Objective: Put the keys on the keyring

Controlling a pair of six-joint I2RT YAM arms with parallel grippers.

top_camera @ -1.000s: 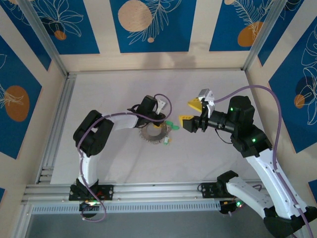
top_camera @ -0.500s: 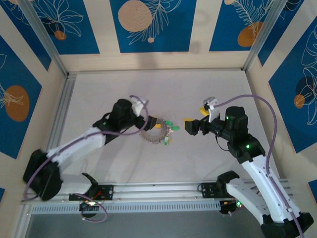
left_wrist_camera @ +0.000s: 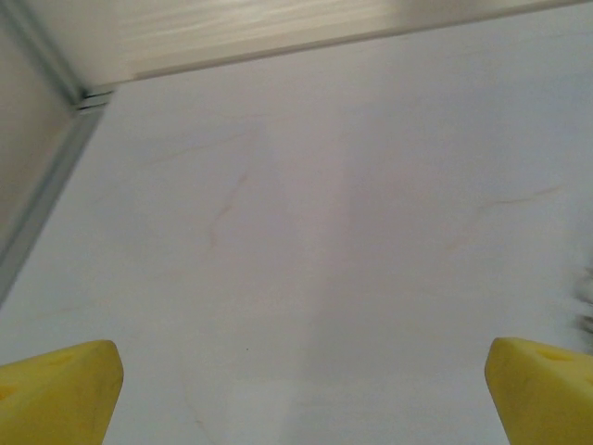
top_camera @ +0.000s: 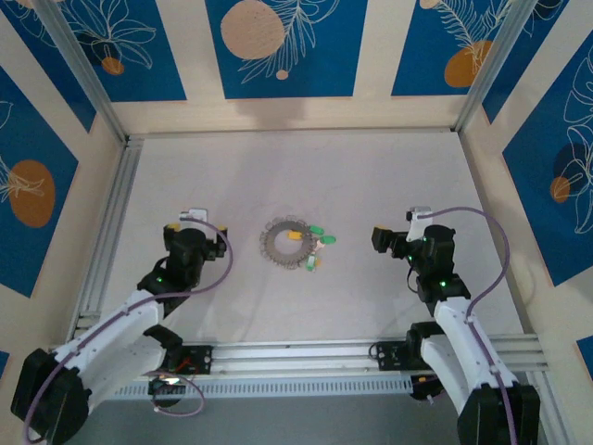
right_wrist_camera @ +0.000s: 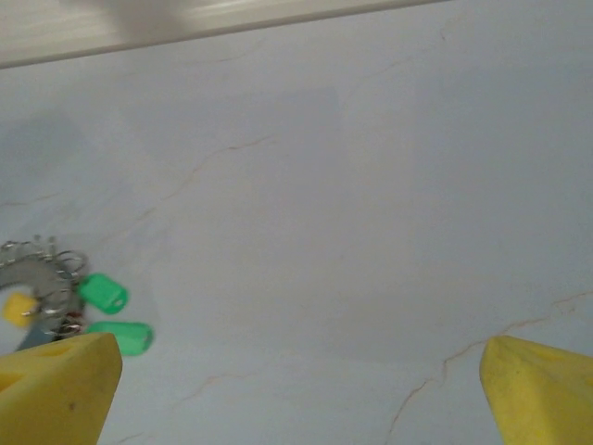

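The pale counter (top_camera: pixel 371 176) carries the keyring (top_camera: pixel 274 245), lying flat between the left tool (left_wrist_camera: pixel 298 394) and right tool (right_wrist_camera: pixel 298 394), with the keys (top_camera: pixel 317 232) clustered on its right-tool side.

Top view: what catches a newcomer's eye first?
The grey keyring lies in the middle of the table, green-headed keys clustered at its right edge. Either side of it, the left end effector and right end effector stand open, yellow fingers wide apart, holding nothing.
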